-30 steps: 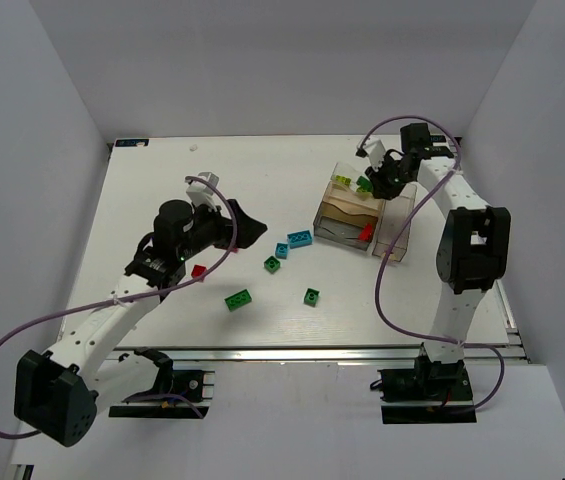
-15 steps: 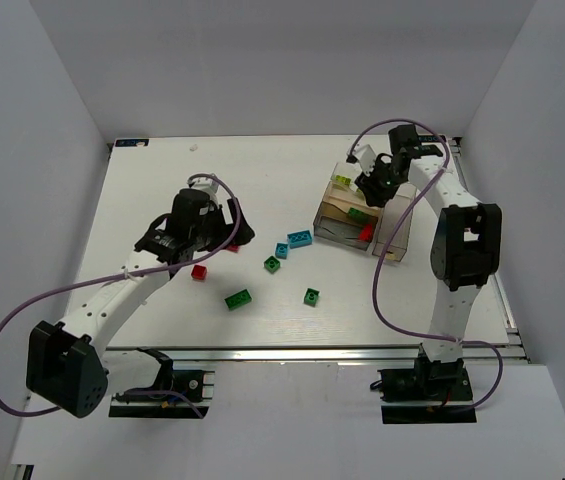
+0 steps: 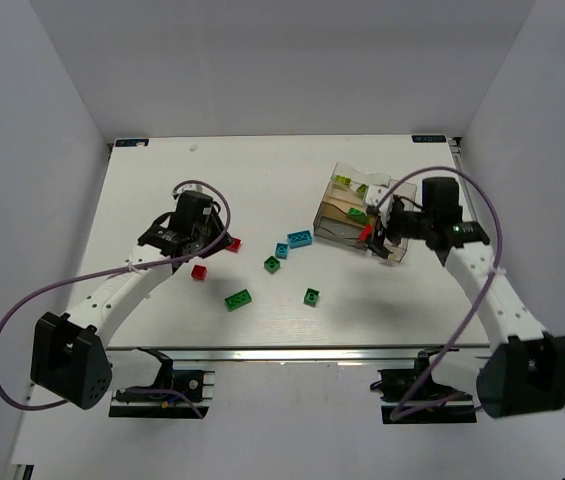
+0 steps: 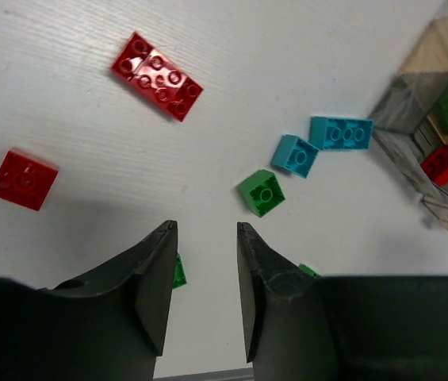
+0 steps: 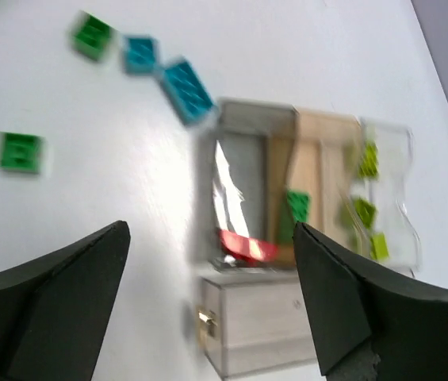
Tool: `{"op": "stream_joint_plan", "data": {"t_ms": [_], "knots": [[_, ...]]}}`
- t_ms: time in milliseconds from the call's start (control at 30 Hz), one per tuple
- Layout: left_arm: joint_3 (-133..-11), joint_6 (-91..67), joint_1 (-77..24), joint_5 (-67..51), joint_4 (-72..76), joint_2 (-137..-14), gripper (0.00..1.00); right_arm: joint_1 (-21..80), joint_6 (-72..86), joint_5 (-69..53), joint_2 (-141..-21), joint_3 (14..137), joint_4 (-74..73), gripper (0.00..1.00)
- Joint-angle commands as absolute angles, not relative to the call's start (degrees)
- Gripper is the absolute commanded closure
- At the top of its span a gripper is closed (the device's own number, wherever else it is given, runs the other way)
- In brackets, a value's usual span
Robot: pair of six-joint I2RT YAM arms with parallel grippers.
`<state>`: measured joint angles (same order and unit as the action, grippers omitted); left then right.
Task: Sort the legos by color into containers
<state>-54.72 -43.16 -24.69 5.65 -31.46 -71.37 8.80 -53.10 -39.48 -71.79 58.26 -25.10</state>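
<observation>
- Left tool (image 4: pixel 205 230): fingers stand a narrow gap apart with nothing between them, so no grip on anything. It hangs above the counter (image 3: pixel 262 170), tips pointing down at loose legos.
- Ahead of its tips, toward the wrist view's left edge, the long red brick (image 4: pixel 157 76) lies flat, studs up.
- Nearer the tool and further to that same side lies the small red brick (image 4: pixel 23 179), apart from the long one.
- Ahead on the other side, the green brick (image 4: pixel 260 193) is the closest loose piece to the tips.
- Just beyond it is the small cyan brick (image 4: pixel 294 155), with the long cyan brick (image 4: pixel 341 132) just beside it. Cannot tell whether the two touch.
- Another green piece, the half-hidden green brick (image 4: pixel 178 271), shows only as an edge behind one finger.
- Right tool (image 5: pixel 209 230): fingers spread wide and holding nothing. Its wrist view is blurred.
- The containers (image 3: pixel 347 210) sit ahead and to the right of this tool, partly beyond its right finger.
- The grey box (image 5: pixel 239 182) holds the boxed red brick (image 5: pixel 247 246), which lies at the end nearest the tool.
- The tan box (image 5: pixel 311 151), side by side with the grey one, holds the dark green brick (image 5: pixel 298 205).
- The clear box (image 5: pixel 390 182), on the far side of the tan one, holds three lime bricks (image 5: pixel 366 159).
- The long narrow box (image 5: pixel 255 333) lies crosswise along the cluster's end, closest to the tool. Its contents cannot be made out.
</observation>
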Motion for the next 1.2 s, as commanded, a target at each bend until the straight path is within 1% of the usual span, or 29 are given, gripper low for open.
{"op": "stream_joint_plan", "data": {"t_ms": [0, 67, 100, 133, 167, 200, 267, 300, 333, 400, 533, 667, 767, 800, 900, 933, 1000, 1033, 1133, 1167], "knots": [[-56.34, -51.92, -23.12, 9.84, -35.06, -72.76, 0.54, 11.24, -53.18, -50.01, -68.73, 52.03, -20.45, 0.15], [-57.04, -54.74, -22.41, 10.63, -37.43, -74.61, 0.38, 12.83, -50.19, -50.01, -69.69, 53.43, -24.32, 0.29], [-58.43, -58.15, -21.89, 11.16, -38.57, -76.01, 0.30, 13.18, -49.49, -50.01, -70.13, 55.09, -26.52, 0.44], [-59.49, -59.75, -21.88, 11.95, -40.76, -79.16, 0.17, 13.97, -47.13, -49.31, -70.66, 55.63, -28.63, 0.51], [-60.55, -61.42, -21.28, 11.95, -42.09, -81.10, 0.11, 13.97, -47.11, -49.13, -70.58, 55.81, -28.83, 0.55], [-63.34, -63.87, -20.57, 12.65, -43.32, -83.21, 0.10, 14.84, -45.02, -48.70, -70.23, 55.72, -28.74, 0.58], [-66.25, -64.95, -20.04, 12.66, -45.08, -89.54, 0.08, 15.64, -42.73, -47.03, -68.74, 54.85, -27.16, 0.56], [-69.31, -65.65, -20.04, 12.40, -45.61, -91.56, 0.07, 16.43, -41.58, -46.67, -68.38, 54.67, -26.90, 0.50], [-70.91, -65.74, -19.52, 12.31, -46.05, -95.67, 0.07, 16.96, -40.96, -45.89, -67.60, 54.58, -26.98, 0.45], [-74.43, -66.44, -19.51, 11.87, -48.51, -99.47, 0.06, 17.40, -39.64, -45.27, -67.06, 54.41, -26.72, 0.37], [-82.07, -68.11, -18.98, 11.43, -53.51, -108.17, 0.06, 18.45, -37.18, -44.12, -64.96, 52.30, -24.71, 0.34], [-82.97, -68.47, -18.46, 10.72, -52.74, -110.12, 0.08, 18.81, -36.56, -43.77, -63.90, 51.33, -24.43, 0.34], [-84.02, -68.64, -18.46, 10.28, -53.17, -112.05, 0.13, 18.54, -36.39, -43.42, -63.28, 51.07, -24.17, 0.34], [-84.20, -68.82, -18.46, 10.02, -53.26, -112.93, 0.19, 18.54, -36.21, -43.33, -63.19, 51.06, -24.00, 0.34], [-84.46, -69.25, -18.46, 9.05, -53.35, -113.73, 0.30, 18.54, -35.86, -43.33, -62.84, 50.98, -23.82, 0.35], [-84.29, -69.34, -18.46, 8.97, -53.18, -113.64, 0.37, 18.37, -35.69, -43.24, -62.67, 50.80, -23.82, 0.35], [-83.68, -69.34, -18.46, 8.35, -52.21, -113.21, 0.47, 18.54, -35.42, -43.24, -62.14, 50.63, -23.64, 0.36], [-83.67, -69.35, -18.46, 8.09, -51.68, -112.51, 0.55, 18.46, -35.33, -43.16, -61.88, 50.36, -23.64, 0.36], [-83.67, -67.95, -18.46, 6.95, -49.06, -110.67, 0.65, 18.19, -34.72, -42.28, -60.83, 49.84, -23.29, 0.38], [-83.58, -66.63, -18.46, 6.25, -47.48, -108.74, 0.74, 18.19, -33.93, -41.58, -60.47, 49.66, -22.25, 0.38]]}}
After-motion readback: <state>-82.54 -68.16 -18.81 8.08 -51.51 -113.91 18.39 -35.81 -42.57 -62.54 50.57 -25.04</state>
